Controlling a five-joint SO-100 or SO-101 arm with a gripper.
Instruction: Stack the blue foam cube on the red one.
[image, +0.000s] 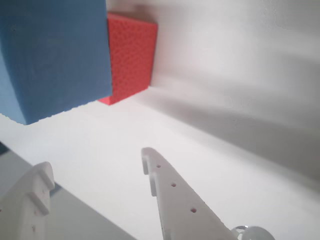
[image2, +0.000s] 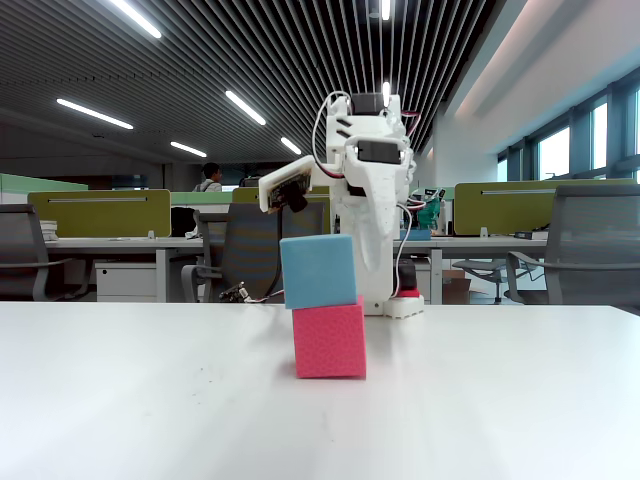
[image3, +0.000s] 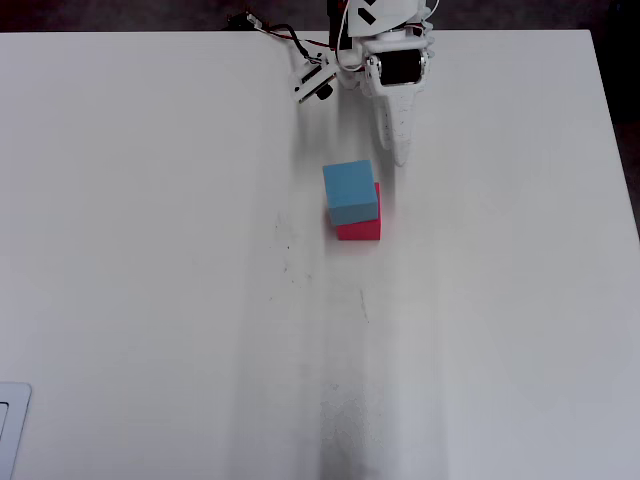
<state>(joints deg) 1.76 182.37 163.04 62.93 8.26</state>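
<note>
The light blue foam cube (image2: 318, 270) rests on top of the pinkish-red foam cube (image2: 328, 340), set slightly to the left, in the fixed view. In the overhead view the blue cube (image3: 350, 190) covers most of the red one (image3: 364, 231) near the table's middle back. In the wrist view the blue cube (image: 50, 55) fills the upper left with the red cube (image: 131, 60) behind it. My gripper (image: 96, 162) is open and empty, apart from the stack. It hangs just behind the stack in the overhead view (image3: 400, 152) and in the fixed view (image2: 376, 285).
The arm's base (image2: 402, 303) stands at the white table's (image3: 150, 250) far edge with loose cables (image3: 275, 32) beside it. A flat white object (image3: 10, 430) lies at the overhead view's lower left. Office desks and chairs (image2: 590, 250) stand beyond the table.
</note>
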